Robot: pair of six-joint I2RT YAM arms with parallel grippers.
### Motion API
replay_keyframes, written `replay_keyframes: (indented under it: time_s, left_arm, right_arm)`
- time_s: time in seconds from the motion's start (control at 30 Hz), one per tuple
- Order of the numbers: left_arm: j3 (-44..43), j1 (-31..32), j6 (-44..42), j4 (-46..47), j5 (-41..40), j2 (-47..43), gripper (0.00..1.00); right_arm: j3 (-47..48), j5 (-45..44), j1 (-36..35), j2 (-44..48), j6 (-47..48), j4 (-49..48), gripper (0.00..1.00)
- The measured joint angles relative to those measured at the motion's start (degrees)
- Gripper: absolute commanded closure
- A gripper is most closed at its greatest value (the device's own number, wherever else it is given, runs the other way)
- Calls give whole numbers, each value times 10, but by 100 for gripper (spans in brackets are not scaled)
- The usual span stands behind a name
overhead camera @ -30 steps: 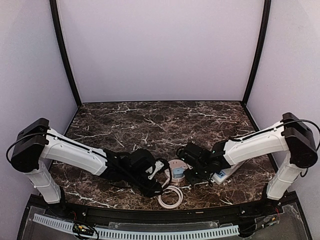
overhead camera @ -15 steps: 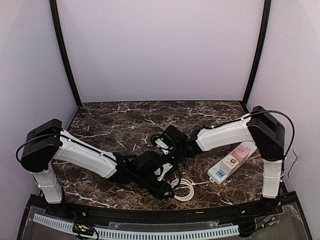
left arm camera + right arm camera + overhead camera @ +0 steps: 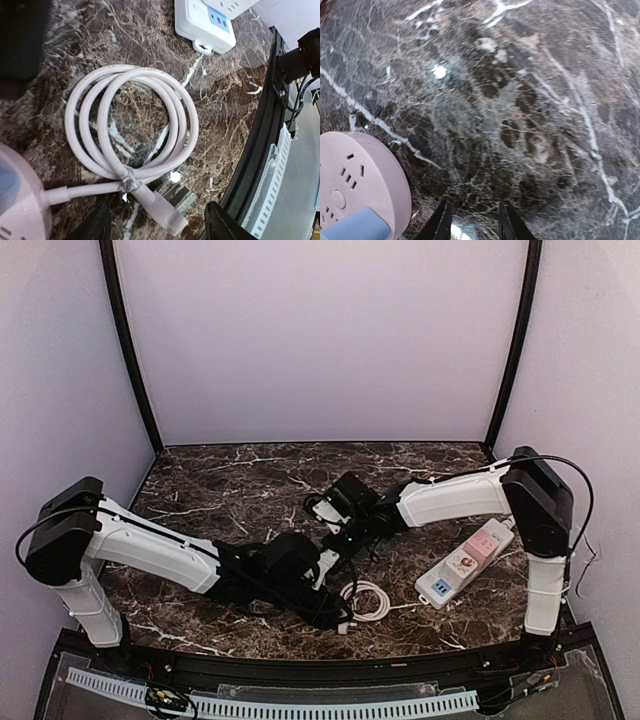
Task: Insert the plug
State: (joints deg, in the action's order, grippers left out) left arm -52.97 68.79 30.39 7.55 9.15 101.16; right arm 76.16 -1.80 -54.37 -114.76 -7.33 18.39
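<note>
plug (image 3: 161, 211) lies flat on the desk (image 3: 220, 100) at the tied end of its coiled cable (image 3: 187, 125), prongs exposed. the left fingers (image 3: 222, 225) are spread wide to either side of it and grip nothing, judged a line-up for pickup. the cable runs to a round pink socket unit (image 3: 362, 182), beside which the right fingers (image 3: 440, 225) hover slightly parted and empty, probably placed to steady it; the white power strip (image 3: 465, 562), the likely receptacle, lies well apart to the right.
</note>
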Motion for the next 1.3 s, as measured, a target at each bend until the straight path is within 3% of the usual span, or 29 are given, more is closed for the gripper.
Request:
replay_keyframes:
  time_s: [0.13,0.23,0.5,0.77,1.0,1.17,1.3]
  left_arm:
    - [23,0,-5,-29,-38,-89,16]
    - [31,0,-11,-63,-80,-153,11]
    - [57,-12,10,-217,-282,-297,0]
    - [137,-169,103,-291,-422,-364,0]
    - [165,-248,166,-309,-464,-365,0]
    - [179,-304,186,-302,-447,-353,0]
    - [193,-347,200,-281,-408,-317,8]
  right_arm:
    - [3,-28,13,38,13,21,41]
    - [10,-45,17,67,14,30,33]
    - [-15,-77,22,160,5,37,24]
    - [-121,-81,17,248,-42,26,9]
    - [-176,-84,-27,297,-69,12,1]
    - [-187,-90,-65,311,-82,-1,1]
    - [-194,-101,-91,311,-90,-5,1]
